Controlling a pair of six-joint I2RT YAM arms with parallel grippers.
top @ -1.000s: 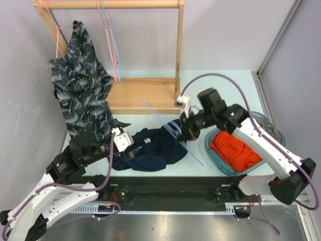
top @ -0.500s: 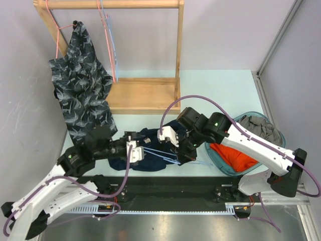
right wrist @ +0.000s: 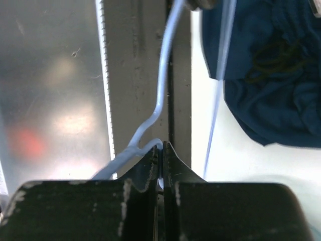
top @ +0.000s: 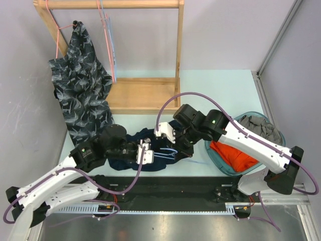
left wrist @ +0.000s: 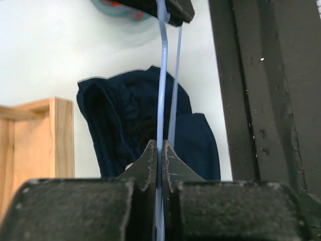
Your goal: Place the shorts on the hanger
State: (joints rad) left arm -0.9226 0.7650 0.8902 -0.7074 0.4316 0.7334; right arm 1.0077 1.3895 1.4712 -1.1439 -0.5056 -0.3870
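At the tabletop's front edge, top view: one crumpled pair of dark navy fabric shorts (top: 159,163), with one thin light-blue wire hanger (top: 169,152) over it. Left wrist cam: left gripper (left wrist: 159,148) pinched tight on the hanger's wire. Right wrist cam: right gripper (right wrist: 160,148) clamped on its bent end.

A wooden rack (top: 143,95) stands at the far left of the pale counter (top: 220,85), and its top bar carries pink hangers (top: 106,30). A dark garment with a pale leaf print (top: 83,85) hangs from the rack's left end, draping down past its base. At the near right sits a teal basket (top: 215,161) holding an orange garment (top: 233,153), with a grey garment (top: 258,125) at its far side. A black rail (top: 165,187) runs along the counter's near edge.
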